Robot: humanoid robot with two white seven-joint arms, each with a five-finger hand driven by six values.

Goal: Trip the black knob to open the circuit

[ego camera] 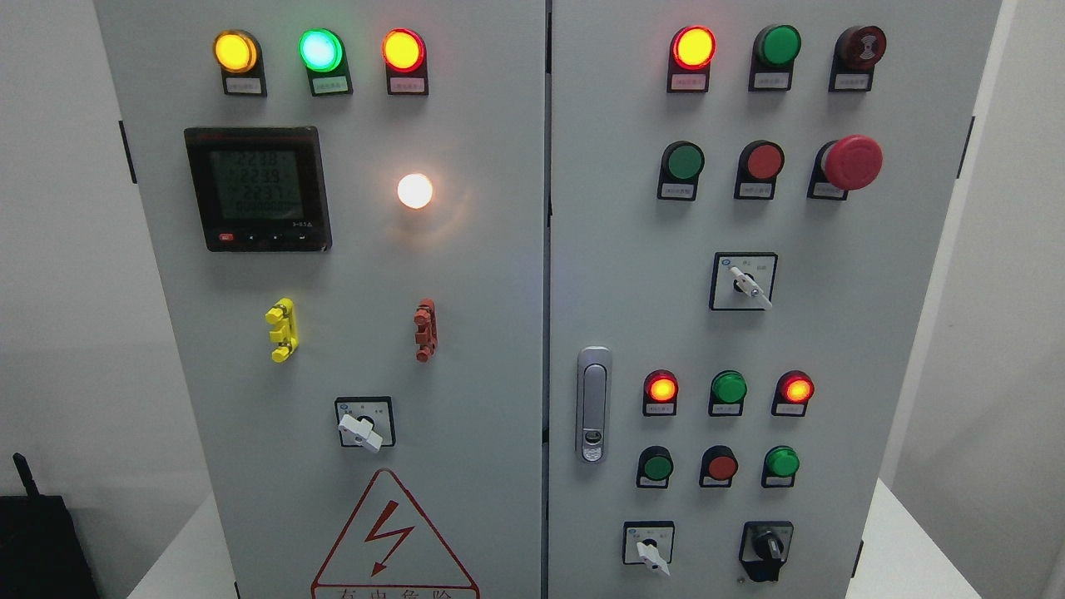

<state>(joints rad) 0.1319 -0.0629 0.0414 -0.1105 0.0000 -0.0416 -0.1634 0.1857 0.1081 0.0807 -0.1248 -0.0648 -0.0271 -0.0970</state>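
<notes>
The black rotary knob (767, 547) sits at the lower right of the grey control cabinet's right door (832, 333). Its handle stands roughly vertical, with its wide black end hanging down over the square base plate. A white-handled selector switch (651, 552) is just to its left. Neither of my hands nor arms shows anywhere in the head view.
Rows of lit and unlit indicator lamps and push buttons cover both doors. A red mushroom stop button (850, 162) protrudes at the upper right. A silver door latch (592, 404) stands near the middle seam. A black device (37, 541) sits at the lower left.
</notes>
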